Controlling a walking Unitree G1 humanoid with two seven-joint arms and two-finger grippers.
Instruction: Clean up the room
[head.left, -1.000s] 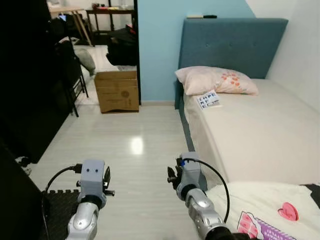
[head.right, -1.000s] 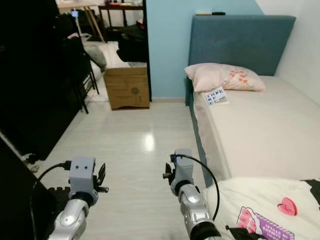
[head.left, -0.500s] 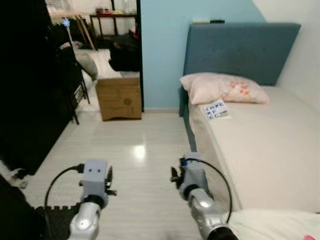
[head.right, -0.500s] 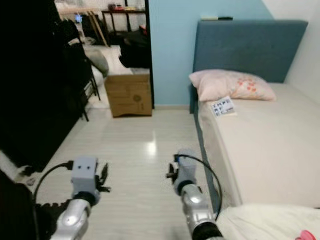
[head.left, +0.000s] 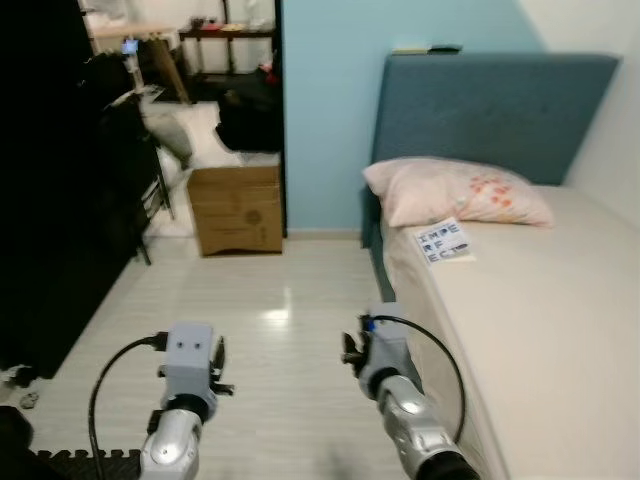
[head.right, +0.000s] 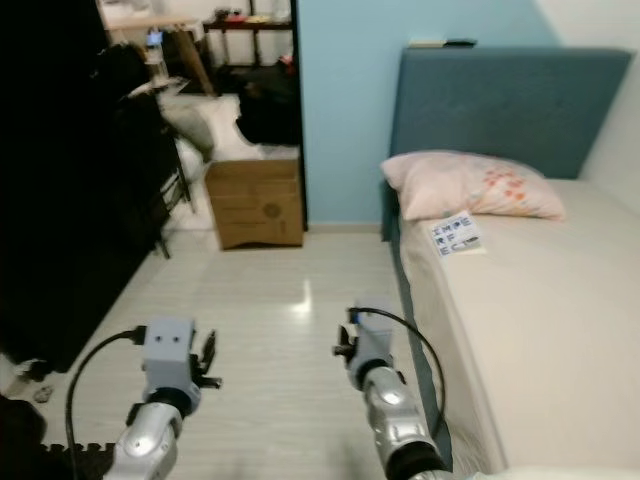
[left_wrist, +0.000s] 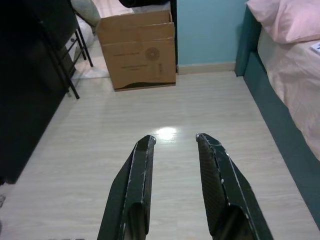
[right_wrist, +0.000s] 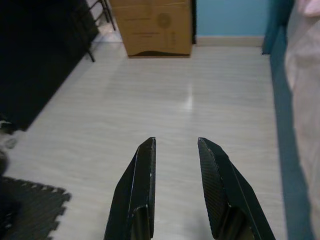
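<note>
Both arms are held low in front of me over the pale wood floor (head.left: 280, 300). My left gripper (left_wrist: 176, 140) is open with nothing between its fingers, pointing toward a cardboard box (left_wrist: 137, 47). My right gripper (right_wrist: 176, 143) is also open and empty, close beside the bed's blue side (right_wrist: 280, 100). On the bed (head.left: 560, 320) lie a pink pillow (head.left: 455, 190) and a white booklet with black letters (head.left: 443, 242).
The cardboard box (head.left: 236, 208) stands by the blue wall at a doorway into a cluttered room (head.left: 225, 90). Black furniture (head.left: 50, 180) lines the left side. A dark foam mat (head.left: 60, 465) lies at the lower left. A blue headboard (head.left: 490, 110) backs the bed.
The camera has moved forward and tilted up: the white blanket with the pink heart has slid out at the lower right, and the mat has nearly gone. Both grippers stay open.
</note>
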